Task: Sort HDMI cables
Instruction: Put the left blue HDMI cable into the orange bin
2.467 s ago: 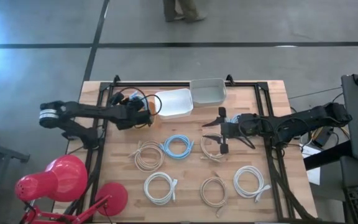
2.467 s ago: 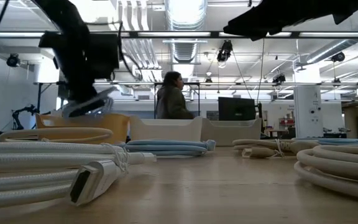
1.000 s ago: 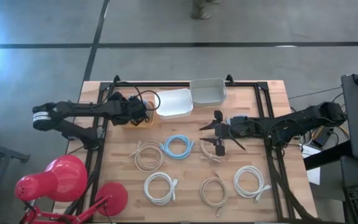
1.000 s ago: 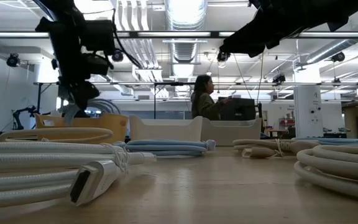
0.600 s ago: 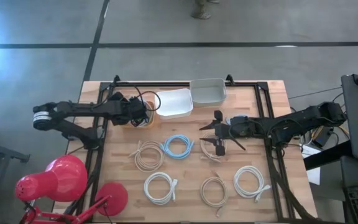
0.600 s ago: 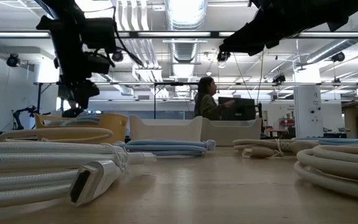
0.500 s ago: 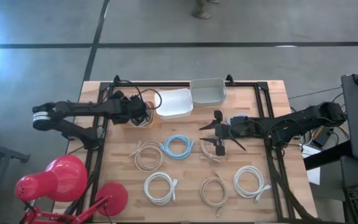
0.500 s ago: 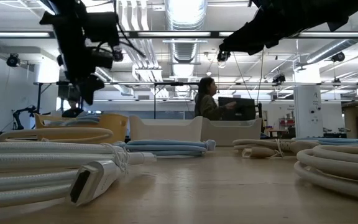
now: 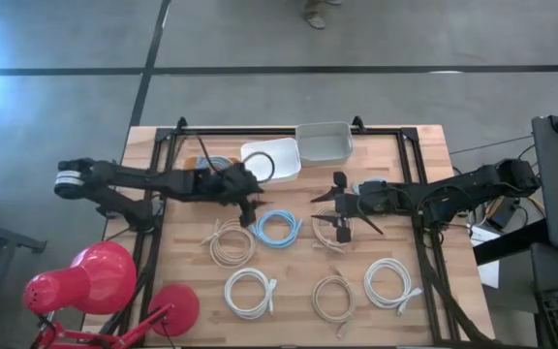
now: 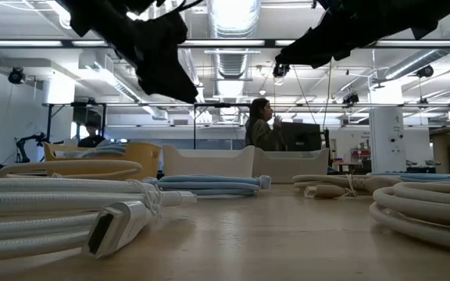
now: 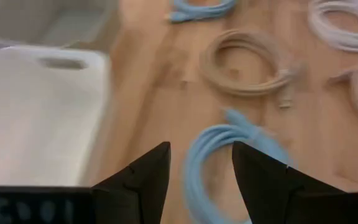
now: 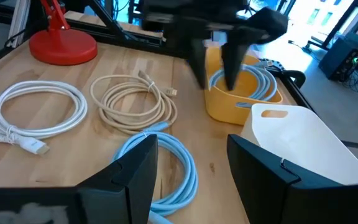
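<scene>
The left claw [image 9: 251, 206] hovers spread and empty just left of a light blue coil [image 9: 278, 228] on the tabletop [image 9: 424, 170]; the right claw [image 9: 329, 208] waits spread above a beige coil [image 9: 329, 236]; another blue cable [image 12: 253, 84] lies, it seems, in the yellow bin [image 12: 229, 106]; white coils [image 9: 250, 292] rest nearer.

Robotics lab or open-plan workshop. Evidence: wooden table [image 9: 289, 291] framed with black rails, standing on a bare concrete floor [image 9: 376, 34] marked with dark lines; exposed ducts [image 10: 233, 58] and strip lights overhead; monitor [image 10: 297, 136] on a far bench, a person [image 10: 260, 125] standing by it; a red lamp [image 9: 95, 276] standing at the table's 8 o'clock corner.
</scene>
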You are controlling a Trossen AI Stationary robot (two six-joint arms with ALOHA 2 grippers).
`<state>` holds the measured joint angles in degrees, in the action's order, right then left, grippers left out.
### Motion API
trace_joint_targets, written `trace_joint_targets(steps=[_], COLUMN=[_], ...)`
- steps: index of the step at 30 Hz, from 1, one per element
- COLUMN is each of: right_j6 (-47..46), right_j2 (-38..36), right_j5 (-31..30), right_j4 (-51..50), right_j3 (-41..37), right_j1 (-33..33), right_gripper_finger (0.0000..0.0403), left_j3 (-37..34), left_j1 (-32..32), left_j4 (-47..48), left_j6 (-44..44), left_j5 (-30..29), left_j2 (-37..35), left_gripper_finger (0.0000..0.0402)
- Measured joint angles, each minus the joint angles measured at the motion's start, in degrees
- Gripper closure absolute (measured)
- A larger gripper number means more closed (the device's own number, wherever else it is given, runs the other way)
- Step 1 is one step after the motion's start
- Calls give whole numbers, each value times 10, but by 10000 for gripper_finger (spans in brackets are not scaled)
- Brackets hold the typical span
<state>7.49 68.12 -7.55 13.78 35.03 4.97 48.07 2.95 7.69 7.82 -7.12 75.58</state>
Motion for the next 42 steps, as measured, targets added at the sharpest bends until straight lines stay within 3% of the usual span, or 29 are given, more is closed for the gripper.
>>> trace_joint_targets(steps=[9,16,26,30,36,42], right_j6=[-1,-4,-11,-11,-10,-10], right_j2=[0,0,0,0,0,0], right_j5=[0,0,0,0,0,0], right_j4=[0,-1,-3,-3,-3,-3], right_j3=[0,0,0,0,0,0], right_j1=[0,0,0,0,0,0], right_gripper_finger=[216,216,216,216,216,216], left_j3=[-6,-6,2,2,4,21], left_j1=[-37,-36,-36,-35,-35,-34], left_j4=[-76,-83,-95,-95,-82,-80], left_j6=[23,29,70,75,78,77], left_j5=[-9,-105,-99,-93,-88,-93], left_j2=[121,197,270,271,251,188], left_gripper_finger=[211,211,214,255,369,369])
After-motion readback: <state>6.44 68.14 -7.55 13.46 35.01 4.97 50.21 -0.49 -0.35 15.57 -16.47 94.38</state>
